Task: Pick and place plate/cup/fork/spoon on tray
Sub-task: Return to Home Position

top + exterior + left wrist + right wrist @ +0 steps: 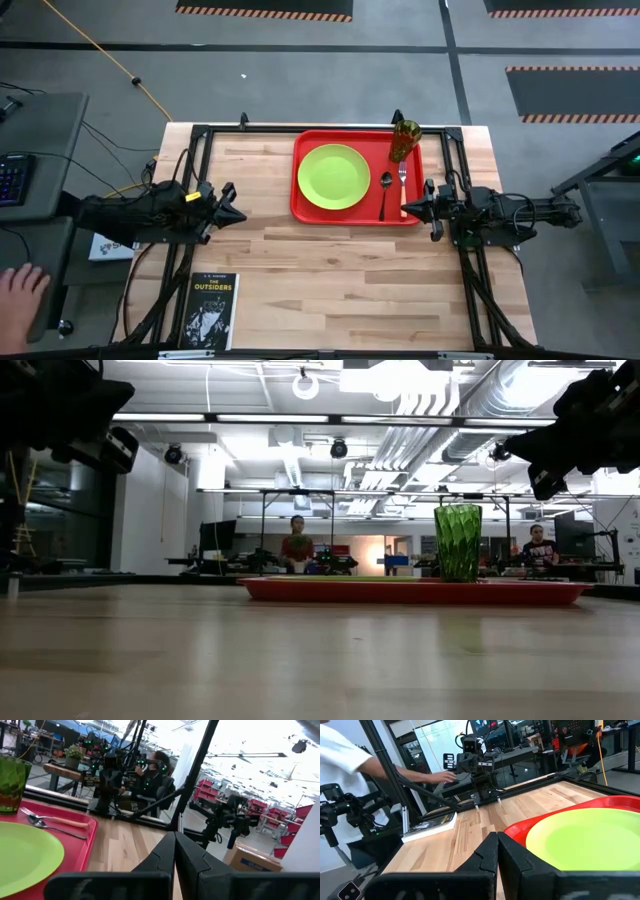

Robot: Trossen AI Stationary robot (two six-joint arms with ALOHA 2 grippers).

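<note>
The red tray (300, 190) lies at the table's far middle. On it rest the lime-green plate (333, 176), the green cup (404, 139) standing upright at the far right corner, the dark spoon (385, 193) and the orange-handled fork (403, 180), side by side at the right. My left gripper (240, 214) is shut and empty above the table, left of the tray. My right gripper (405, 209) is shut and empty at the tray's right near corner, raised above the table. The left wrist view shows the plate (20, 857), the spoon (50, 826), the fork (60, 819) and the cup (11, 782).
A book (205, 310) lies at the table's near left edge. A person's hand (18, 292) shows off the table at the left. Black frame rails (250, 130) run along the far and side edges. Bare wood lies between the grippers and the near edge.
</note>
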